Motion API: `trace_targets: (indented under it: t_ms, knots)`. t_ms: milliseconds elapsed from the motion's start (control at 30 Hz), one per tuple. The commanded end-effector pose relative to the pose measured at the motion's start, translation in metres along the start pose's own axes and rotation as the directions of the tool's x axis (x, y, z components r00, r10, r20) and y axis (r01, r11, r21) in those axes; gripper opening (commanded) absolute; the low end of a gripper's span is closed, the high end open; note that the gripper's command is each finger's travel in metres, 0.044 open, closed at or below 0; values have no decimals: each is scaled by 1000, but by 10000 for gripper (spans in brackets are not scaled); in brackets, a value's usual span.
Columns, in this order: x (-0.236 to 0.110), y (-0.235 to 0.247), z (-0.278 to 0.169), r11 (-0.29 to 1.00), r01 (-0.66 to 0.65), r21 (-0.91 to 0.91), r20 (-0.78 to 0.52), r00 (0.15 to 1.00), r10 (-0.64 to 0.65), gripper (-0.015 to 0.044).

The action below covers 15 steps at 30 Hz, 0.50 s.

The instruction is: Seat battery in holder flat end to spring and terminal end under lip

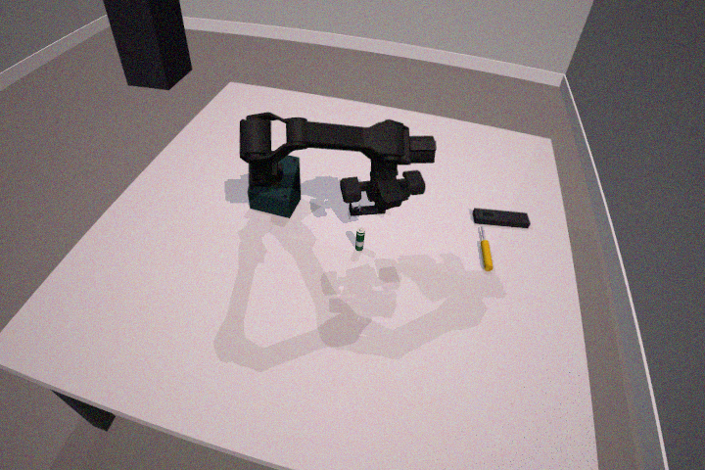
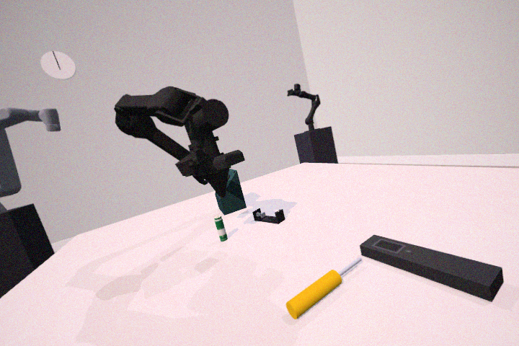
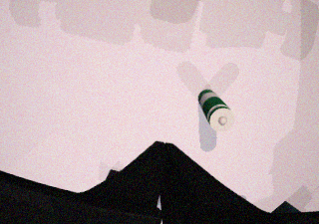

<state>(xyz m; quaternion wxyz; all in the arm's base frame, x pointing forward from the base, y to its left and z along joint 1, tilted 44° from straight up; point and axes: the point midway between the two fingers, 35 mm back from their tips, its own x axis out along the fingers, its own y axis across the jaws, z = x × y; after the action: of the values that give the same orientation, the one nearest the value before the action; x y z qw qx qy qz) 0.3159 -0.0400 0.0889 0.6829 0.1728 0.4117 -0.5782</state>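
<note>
Arm hides most of the holder [image 1: 362,209] from above; tool [image 2: 220,192] closed, empty

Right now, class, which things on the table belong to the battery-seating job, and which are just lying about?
Belong to the job:
battery, standing upright, not held
holder, with nothing in it
pincer, shut on nothing, above the table

Lying about:
screwdriver
black bar
</note>
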Motion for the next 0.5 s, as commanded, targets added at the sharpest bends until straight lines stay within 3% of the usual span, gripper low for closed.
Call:
trace_targets:
  t_ms: [0, 167, 467]
  knots:
    - [0, -2, 2, 998, 60, 22, 37, 997, -61, 0]
    - [6, -2, 2, 998, 60, 22, 36, 997, -61, 0]
    - [79, -7, 6, 998, 61, 23, 40, 997, -62, 0]
